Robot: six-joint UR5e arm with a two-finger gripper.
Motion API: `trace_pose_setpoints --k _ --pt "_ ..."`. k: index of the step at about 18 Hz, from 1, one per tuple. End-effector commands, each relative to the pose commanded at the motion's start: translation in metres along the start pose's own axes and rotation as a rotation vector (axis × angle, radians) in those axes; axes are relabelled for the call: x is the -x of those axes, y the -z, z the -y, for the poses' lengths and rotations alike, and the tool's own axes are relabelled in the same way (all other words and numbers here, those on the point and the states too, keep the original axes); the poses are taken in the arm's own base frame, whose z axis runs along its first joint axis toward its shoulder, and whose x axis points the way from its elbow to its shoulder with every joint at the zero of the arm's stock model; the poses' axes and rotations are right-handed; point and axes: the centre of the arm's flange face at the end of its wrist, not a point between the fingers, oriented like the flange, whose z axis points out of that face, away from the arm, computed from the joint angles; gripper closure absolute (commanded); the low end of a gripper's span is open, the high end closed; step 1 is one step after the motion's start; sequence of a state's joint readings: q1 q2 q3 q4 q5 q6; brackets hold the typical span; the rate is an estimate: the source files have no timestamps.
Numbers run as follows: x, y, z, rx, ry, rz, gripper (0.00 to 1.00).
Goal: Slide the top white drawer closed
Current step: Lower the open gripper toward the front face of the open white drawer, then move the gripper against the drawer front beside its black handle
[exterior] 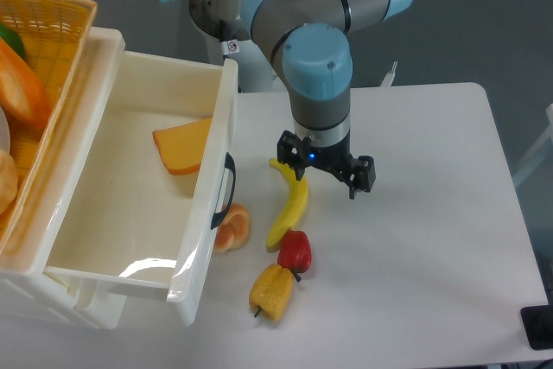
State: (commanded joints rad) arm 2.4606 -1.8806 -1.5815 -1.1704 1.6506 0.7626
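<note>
The top white drawer [212,213] stands pulled far out over the table, a deep glossy white tray with a dark curved handle [229,189] on its front. An orange wedge [183,146] lies inside it. My gripper [327,172] hangs above the table to the right of the drawer front, over the upper end of a banana [290,200]. Its two fingers are spread apart with nothing between them. The gripper is well clear of the handle, about a hand's width to its right.
On the table beside the drawer front lie the banana, an orange piece [233,226], a red pepper [295,251] and a yellow pepper [271,291]. A yellow wicker basket [52,32] with food sits on the cabinet top at the left.
</note>
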Motion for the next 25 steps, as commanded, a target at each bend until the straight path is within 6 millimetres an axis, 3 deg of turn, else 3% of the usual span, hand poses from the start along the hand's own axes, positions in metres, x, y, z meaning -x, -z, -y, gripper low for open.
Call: trace_pose_setpoints --k 7,25 --pt "-0.01 -0.024 0.014 -0.019 0.09 -0.084 0.0" --pt "-0.027 -0.062 0.028 -0.042 0.089 -0.247 0.0"
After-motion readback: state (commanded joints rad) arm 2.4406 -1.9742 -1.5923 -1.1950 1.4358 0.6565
